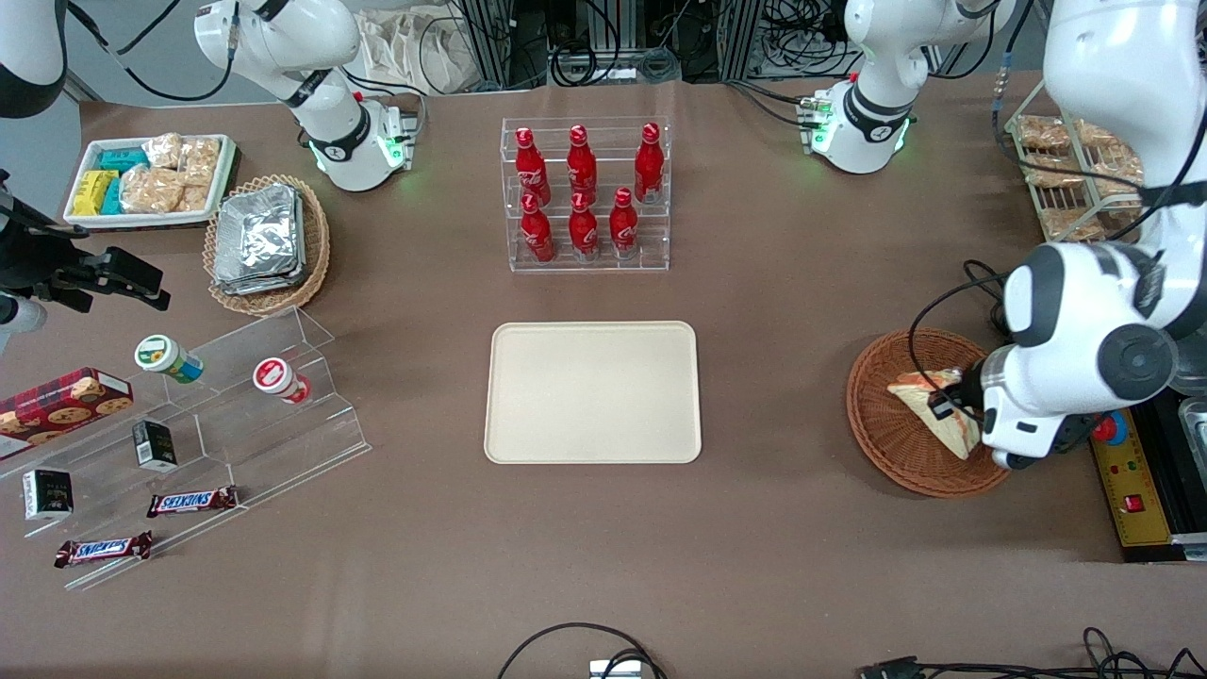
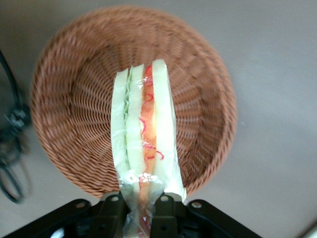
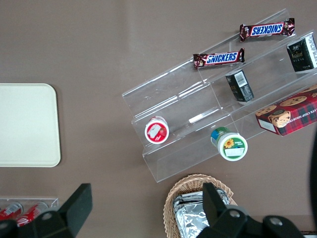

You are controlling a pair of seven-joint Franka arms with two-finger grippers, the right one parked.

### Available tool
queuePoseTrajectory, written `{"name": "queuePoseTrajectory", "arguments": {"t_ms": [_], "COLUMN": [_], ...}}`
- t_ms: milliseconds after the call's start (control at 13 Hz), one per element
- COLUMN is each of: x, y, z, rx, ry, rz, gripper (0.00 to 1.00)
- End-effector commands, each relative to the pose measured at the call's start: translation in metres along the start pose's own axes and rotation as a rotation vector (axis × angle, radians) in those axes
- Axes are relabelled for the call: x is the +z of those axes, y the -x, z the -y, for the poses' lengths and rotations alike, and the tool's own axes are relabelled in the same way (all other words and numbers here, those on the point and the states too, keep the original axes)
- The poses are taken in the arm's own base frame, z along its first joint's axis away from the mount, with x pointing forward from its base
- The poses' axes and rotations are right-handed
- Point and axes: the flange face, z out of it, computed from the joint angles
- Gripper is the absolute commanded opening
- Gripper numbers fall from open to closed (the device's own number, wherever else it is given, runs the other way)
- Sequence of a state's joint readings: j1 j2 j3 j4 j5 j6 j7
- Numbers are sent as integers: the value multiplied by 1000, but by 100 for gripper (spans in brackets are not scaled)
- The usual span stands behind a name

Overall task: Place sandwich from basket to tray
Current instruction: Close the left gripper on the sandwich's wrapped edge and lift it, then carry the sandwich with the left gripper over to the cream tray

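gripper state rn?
Gripper: shut on the sandwich, held over the basket.

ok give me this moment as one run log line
phase: grasp at basket | gripper: shut on sandwich, above basket | tray: bare, nothing placed yet

The front view looks down steeply from high above the table's near edge, taking in the whole table with the tray (image 1: 593,392) at its middle. The left wrist view hangs close over the basket (image 2: 74,89), facing straight down past the gripper (image 2: 142,210) and its sandwich (image 2: 143,134). The right wrist view looks straight down, catching the tray's (image 3: 27,124) edge, which the front view shares.
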State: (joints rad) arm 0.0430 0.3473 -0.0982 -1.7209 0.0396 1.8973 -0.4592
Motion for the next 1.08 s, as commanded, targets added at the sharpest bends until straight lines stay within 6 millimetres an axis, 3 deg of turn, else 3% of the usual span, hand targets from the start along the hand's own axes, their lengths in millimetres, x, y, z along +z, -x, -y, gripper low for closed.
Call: {"name": "queuePoseTrajectory", "arguments": {"t_ms": [0, 77, 231, 462, 538, 769, 1000], "x": [-75, -98, -123, -122, -115, -70, 0], "y": [7, 19, 40, 89, 115, 148, 167], "z": [-9, -30, -66, -146, -182, -255, -311], "rx": [194, 273, 409, 564, 613, 619, 592], "ry": [14, 20, 46, 90, 100, 115, 92], "rz": [-27, -35, -68, -94, -97, -85, -105], "gripper": [0, 0, 0, 0, 0, 0, 0]}}
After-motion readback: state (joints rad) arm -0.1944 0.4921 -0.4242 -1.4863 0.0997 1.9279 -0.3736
